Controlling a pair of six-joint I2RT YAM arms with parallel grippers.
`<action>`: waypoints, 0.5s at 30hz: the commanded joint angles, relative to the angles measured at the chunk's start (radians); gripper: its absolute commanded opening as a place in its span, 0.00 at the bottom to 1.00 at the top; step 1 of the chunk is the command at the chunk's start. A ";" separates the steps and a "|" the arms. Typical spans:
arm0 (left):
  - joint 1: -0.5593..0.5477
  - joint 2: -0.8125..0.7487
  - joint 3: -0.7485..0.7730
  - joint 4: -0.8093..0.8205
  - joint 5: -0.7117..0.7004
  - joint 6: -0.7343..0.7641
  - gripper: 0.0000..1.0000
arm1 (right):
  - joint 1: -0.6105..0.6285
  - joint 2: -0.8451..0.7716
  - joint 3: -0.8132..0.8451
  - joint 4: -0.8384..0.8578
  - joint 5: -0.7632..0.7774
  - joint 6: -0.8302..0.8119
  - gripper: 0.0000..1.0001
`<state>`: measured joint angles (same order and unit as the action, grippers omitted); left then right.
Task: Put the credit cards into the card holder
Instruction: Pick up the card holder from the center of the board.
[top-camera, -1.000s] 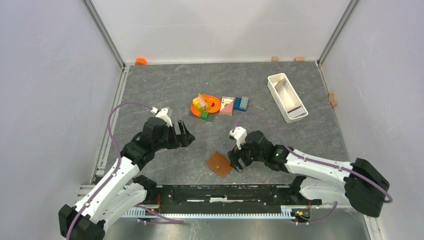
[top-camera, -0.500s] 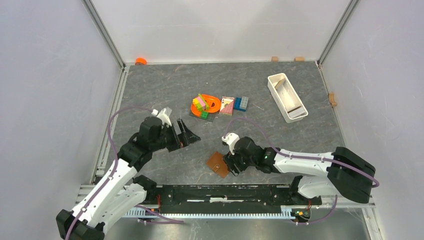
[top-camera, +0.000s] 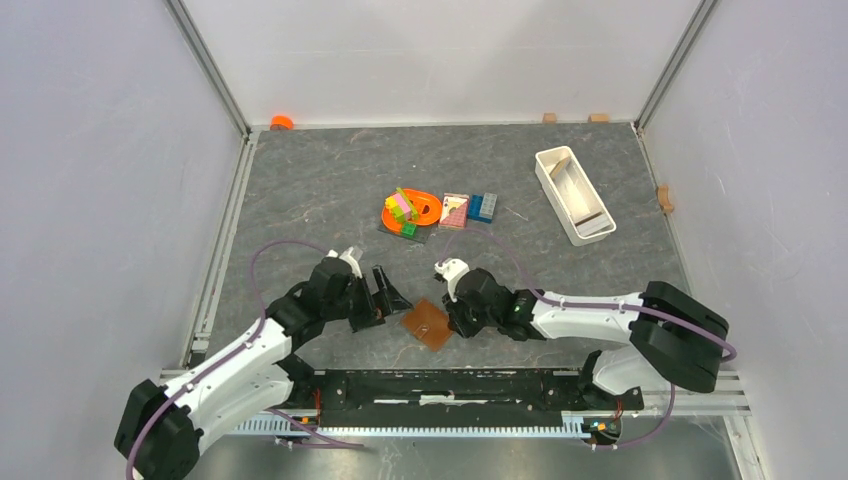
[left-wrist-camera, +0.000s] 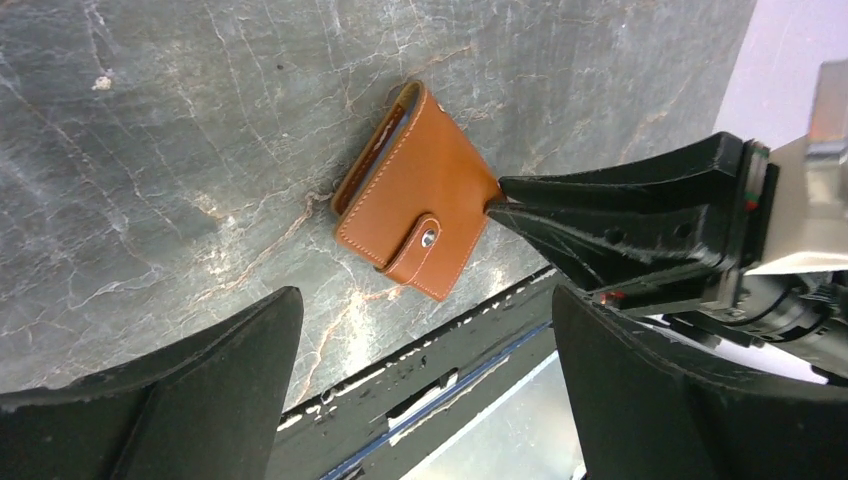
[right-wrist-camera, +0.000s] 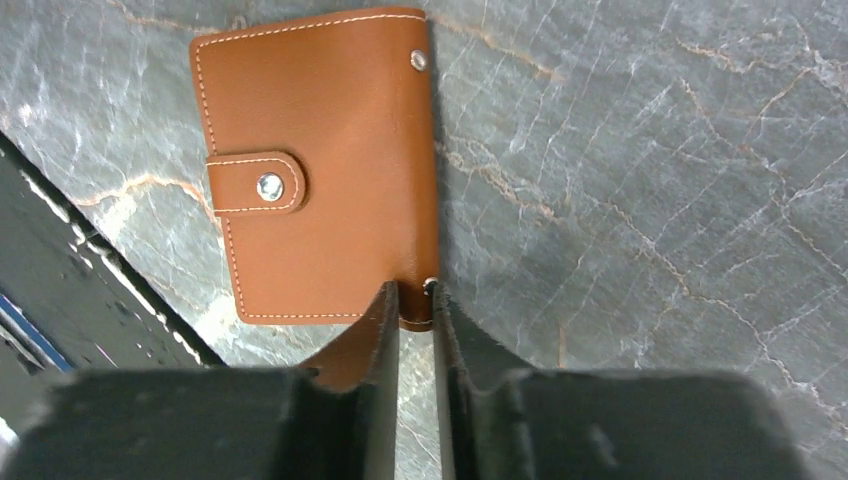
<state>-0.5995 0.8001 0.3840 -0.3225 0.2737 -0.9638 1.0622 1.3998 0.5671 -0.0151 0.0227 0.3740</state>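
Your right jaws pinch one corner of the shut brown leather card holder (right-wrist-camera: 330, 150); your left jaws hang wide open just beside it.

Your left arm (top-camera: 245, 350) reaches forward and inward from its base, bent at the elbow. Its black two-finger left gripper (top-camera: 392, 298) hangs low over the table with the jaws spread wide. Your right arm (top-camera: 585, 315) stretches low towards the left, and the black right gripper (right-wrist-camera: 416, 298) is pinched to a narrow slit on a corner of the brown leather folding wallet (right-wrist-camera: 320, 150). The two grippers face each other, near but apart.
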 joint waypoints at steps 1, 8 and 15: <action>-0.028 0.040 -0.011 0.103 -0.052 -0.023 0.99 | 0.004 0.054 0.027 -0.037 0.070 0.084 0.05; -0.032 -0.016 -0.056 0.213 -0.048 -0.022 1.00 | 0.002 -0.121 -0.062 0.084 0.115 0.141 0.00; -0.031 -0.076 -0.069 0.451 0.044 -0.015 1.00 | 0.002 -0.409 -0.173 0.266 0.121 0.165 0.00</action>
<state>-0.6258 0.7410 0.3134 -0.0917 0.2485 -0.9672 1.0649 1.1210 0.4248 0.0788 0.1123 0.5072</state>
